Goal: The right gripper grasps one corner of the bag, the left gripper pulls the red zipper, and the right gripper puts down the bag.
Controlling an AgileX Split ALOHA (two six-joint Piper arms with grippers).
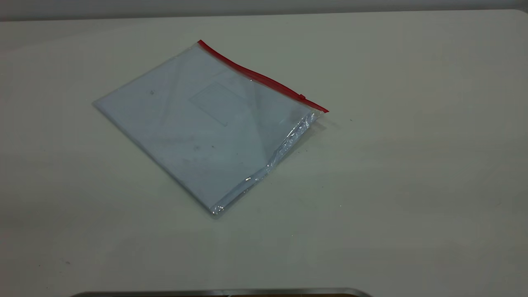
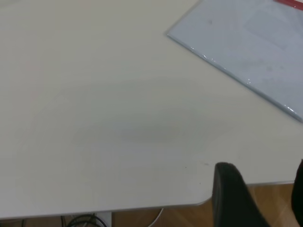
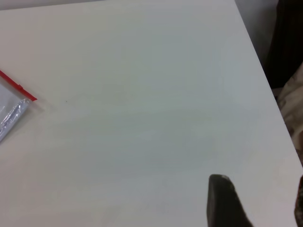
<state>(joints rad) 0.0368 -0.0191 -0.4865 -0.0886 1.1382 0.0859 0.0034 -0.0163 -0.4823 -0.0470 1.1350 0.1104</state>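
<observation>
The bag (image 1: 206, 123) lies flat on the white table, a clear pouch with a pale bluish sheet inside. The red zipper (image 1: 255, 76) runs along its far long edge, with the small slider tab (image 1: 302, 97) near the right end. The corner (image 1: 319, 112) meets the crinkled shiny short edge. Neither gripper shows in the exterior view. My left gripper (image 2: 262, 184) is open and empty over the table's edge, well away from the bag (image 2: 251, 42). My right gripper (image 3: 258, 194) is open and empty above bare table, far from the corner (image 3: 28, 98).
The table's rounded edge (image 2: 142, 208) shows in the left wrist view, with wooden floor and cables below it. In the right wrist view the table's side edge (image 3: 265, 71) runs past dark objects. A metal-rimmed edge (image 1: 222, 292) lies at the exterior view's bottom.
</observation>
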